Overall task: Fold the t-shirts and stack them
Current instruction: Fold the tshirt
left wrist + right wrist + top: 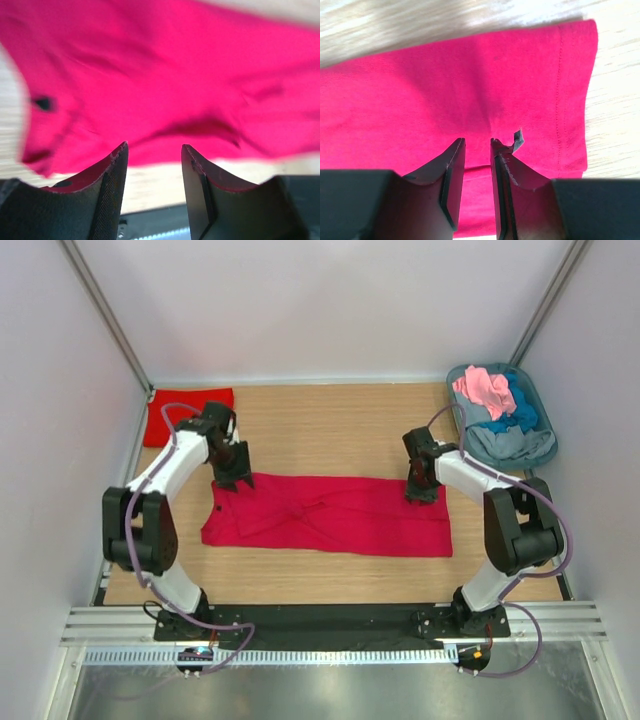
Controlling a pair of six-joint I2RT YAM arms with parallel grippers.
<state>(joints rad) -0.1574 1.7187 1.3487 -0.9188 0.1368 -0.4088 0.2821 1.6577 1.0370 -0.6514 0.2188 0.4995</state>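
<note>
Jaws apart over crimson shirt (330, 512)

Crimson t-shirt (330, 514) spread across wooden table (330, 430), scarlet t-shirt (188, 412) folded far-left, tub (545, 445) of shirts far-right

Wooden desk (330, 430) fills centre of scene, pale grain visible. Grey-blue oval tub (540, 445) sits at far right corner, overhanging desk edge. White walls enclose left, far and right sides; metal posts in far corners. Black base strip (330, 620) along near desk edge, then aluminium rail (330, 638) and perforated white strip.
</note>
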